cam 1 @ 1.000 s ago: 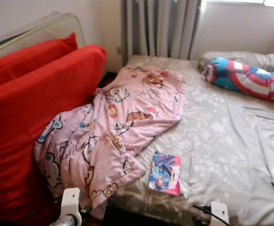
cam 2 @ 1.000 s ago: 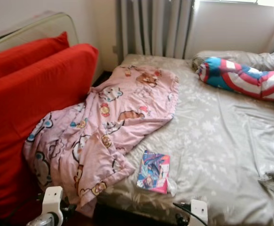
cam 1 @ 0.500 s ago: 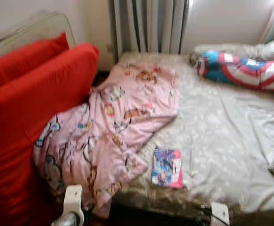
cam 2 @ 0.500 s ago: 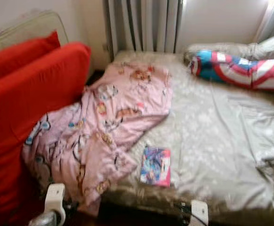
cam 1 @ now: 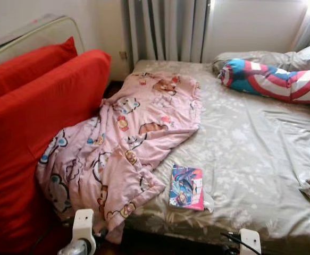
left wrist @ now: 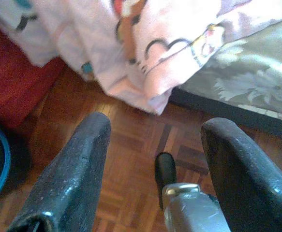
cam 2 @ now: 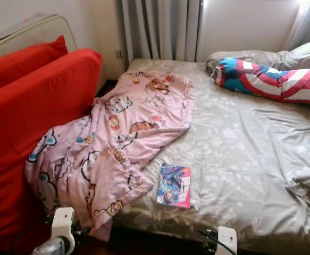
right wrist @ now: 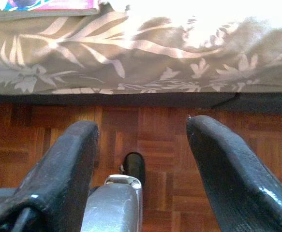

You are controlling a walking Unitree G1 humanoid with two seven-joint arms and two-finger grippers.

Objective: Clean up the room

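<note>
View has swung right; pink blanket (cam 1: 128, 143) hangs off bed (cam 1: 250, 154), hem hidden.

Silver arms, white wrist housings; each tool: two long black fingers (left wrist: 68, 179), glossy, rounded tips; thin black cable

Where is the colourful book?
The book lies flat near the bed's front edge, just right of the pink blanket.

I've open sheet (cam 1: 250, 143) on the bed's right half. The blanket (cam 1: 128, 143) covers the left, red cushions (cam 1: 32, 122) wall the far left, a book (cam 1: 187, 187) lies near, a bolster (cam 1: 271, 79) far right.
</note>
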